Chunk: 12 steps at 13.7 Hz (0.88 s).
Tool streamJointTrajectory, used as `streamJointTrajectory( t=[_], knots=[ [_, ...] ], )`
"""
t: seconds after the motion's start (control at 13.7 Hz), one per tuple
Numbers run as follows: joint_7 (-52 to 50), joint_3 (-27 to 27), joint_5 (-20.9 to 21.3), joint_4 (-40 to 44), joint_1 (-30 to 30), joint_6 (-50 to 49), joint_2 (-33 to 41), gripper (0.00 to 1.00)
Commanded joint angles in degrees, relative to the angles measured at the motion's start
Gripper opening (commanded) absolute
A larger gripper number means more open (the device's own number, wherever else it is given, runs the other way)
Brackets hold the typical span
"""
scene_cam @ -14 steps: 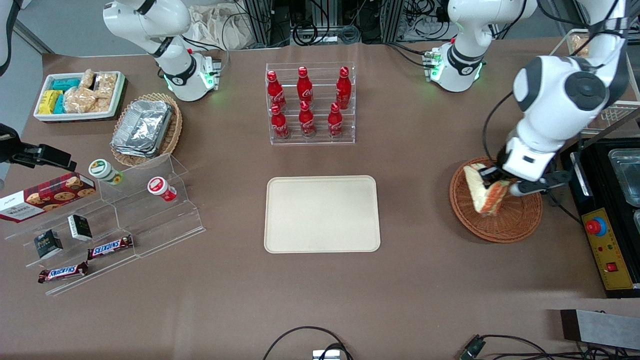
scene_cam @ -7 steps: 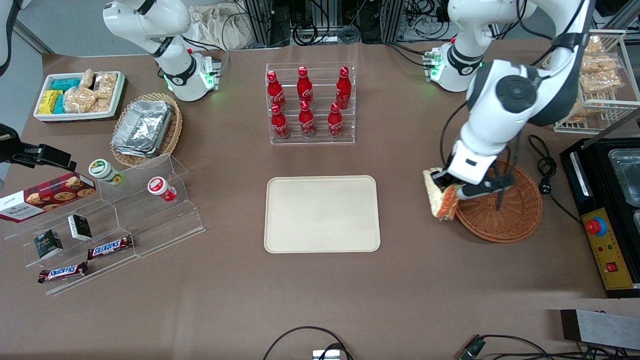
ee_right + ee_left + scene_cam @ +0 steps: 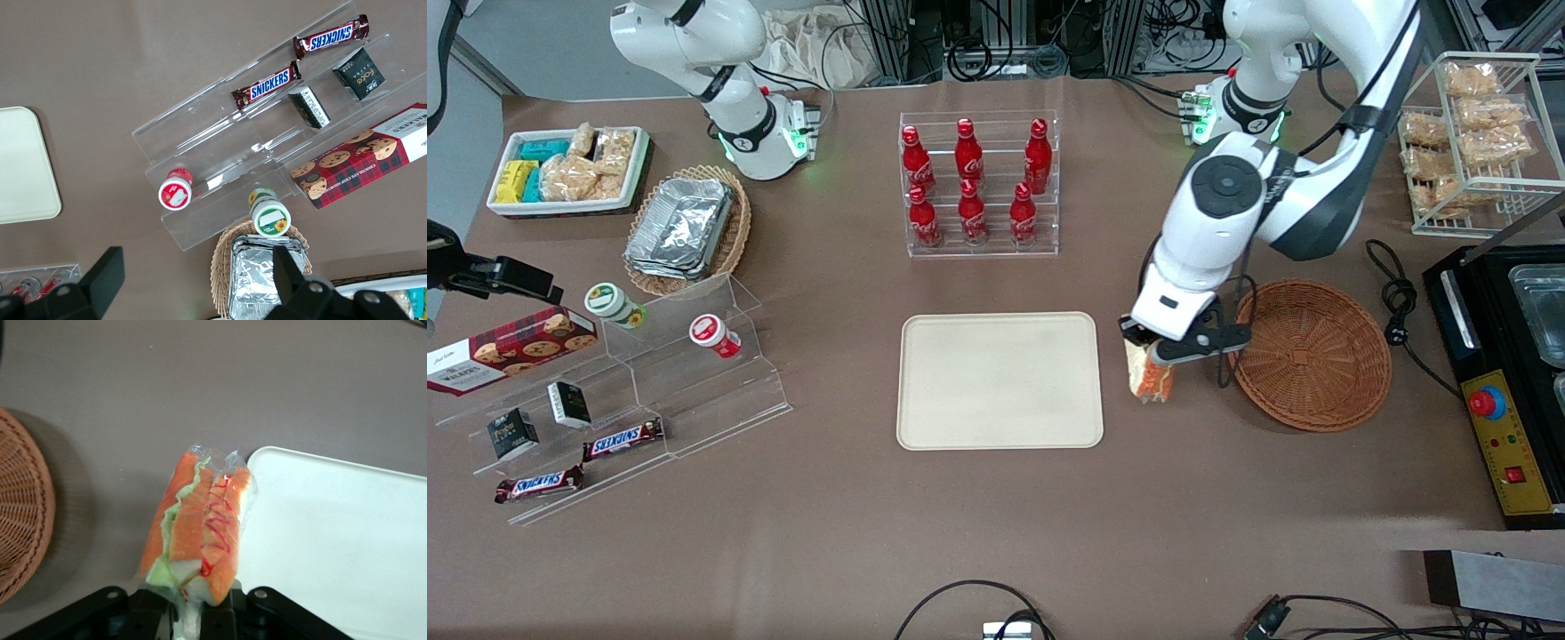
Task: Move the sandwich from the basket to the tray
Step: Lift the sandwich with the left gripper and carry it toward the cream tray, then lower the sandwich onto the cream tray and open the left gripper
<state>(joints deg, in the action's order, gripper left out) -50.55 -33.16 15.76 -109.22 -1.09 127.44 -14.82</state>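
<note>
Fingers [image 3: 150, 610] of the gripper [image 3: 1152, 356] are clamped on the one sandwich [image 3: 1149, 380], a wrapped wedge with orange and green filling, held in the air over bare table between the tray [image 3: 925, 427] and the basket [image 3: 1316, 356], just beside the tray's edge. The single round woven wicker basket holds nothing; the flat cream rectangular tray, with rounded corners and a low rim, is bare. Six red bottles [image 3: 971, 178] stand in a clear acrylic rack [image 3: 907, 244], farther from the front camera than the tray.
</note>
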Motion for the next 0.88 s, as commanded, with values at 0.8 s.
streamJointTrajectory(
  t=[0.8],
  knots=[
    [-15.89, -4.46, 16.40, 16.14, 7.86, -2.55, -21.82, 0.02]
  ],
)
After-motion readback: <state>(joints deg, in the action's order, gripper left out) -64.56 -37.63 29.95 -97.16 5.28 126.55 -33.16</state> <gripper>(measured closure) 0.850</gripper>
